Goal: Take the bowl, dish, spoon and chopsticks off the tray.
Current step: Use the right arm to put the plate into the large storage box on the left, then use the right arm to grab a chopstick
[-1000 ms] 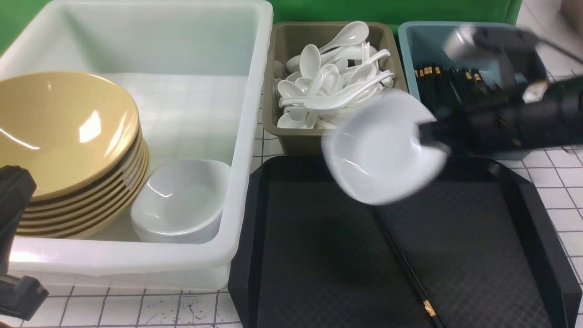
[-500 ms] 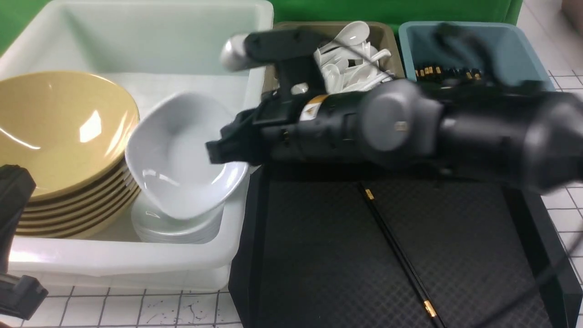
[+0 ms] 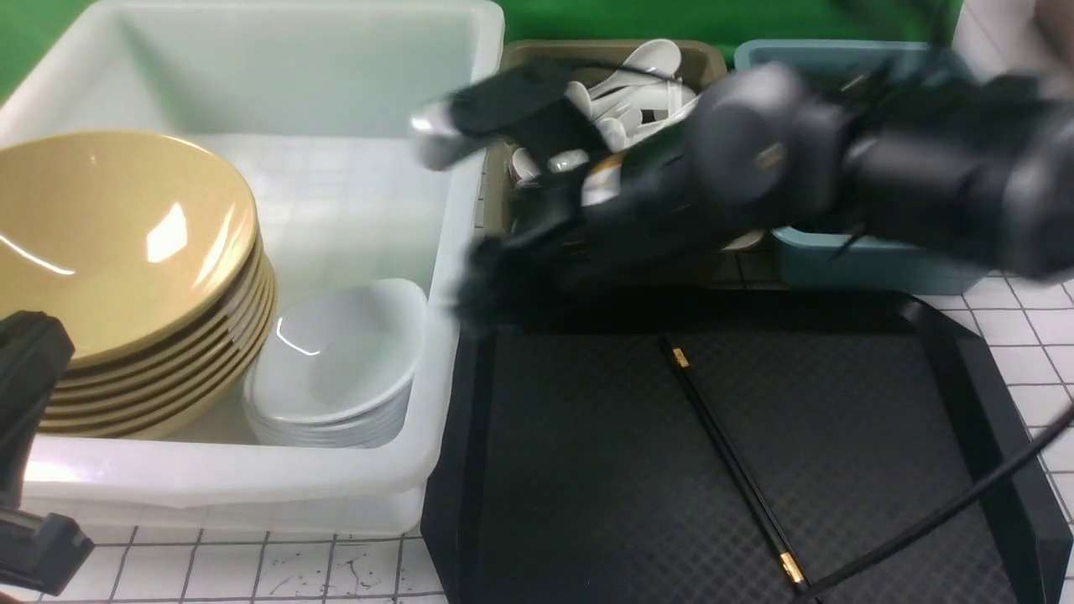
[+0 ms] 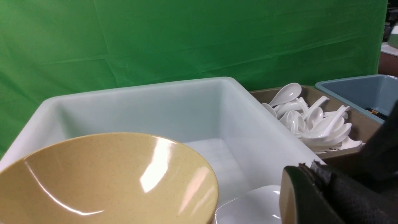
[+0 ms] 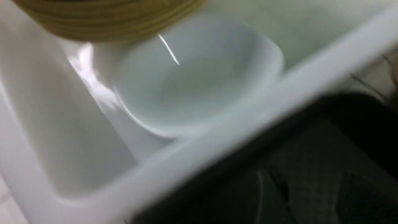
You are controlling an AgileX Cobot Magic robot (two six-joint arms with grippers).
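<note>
Lying flat on the tray (image 3: pixel 570 470) are the chopsticks (image 3: pixel 732 466), the only task thing I can see on it. They lie on a slant. One end points to the far middle of the tray and the other to its near right edge.

The right gripper (image 3: pixel 491 294) hangs over the tray's far left corner, just beside the white tub (image 3: pixel 445 252). It is a blur, but it is part open. I see nothing in it. The dish (image 3: pixel 340 356) sits on the white stack in the tub, next to the bowl (image 3: pixel 117 235).

From that gripper the chopsticks lie to the right and closer to the robot. The left gripper (image 3: pixel 21 453) hangs by the tub's near left corner, well apart from them. It is shut on nothing.

I think the right gripper is the nearer one. It should pinch across the sticks, not along them.
</note>
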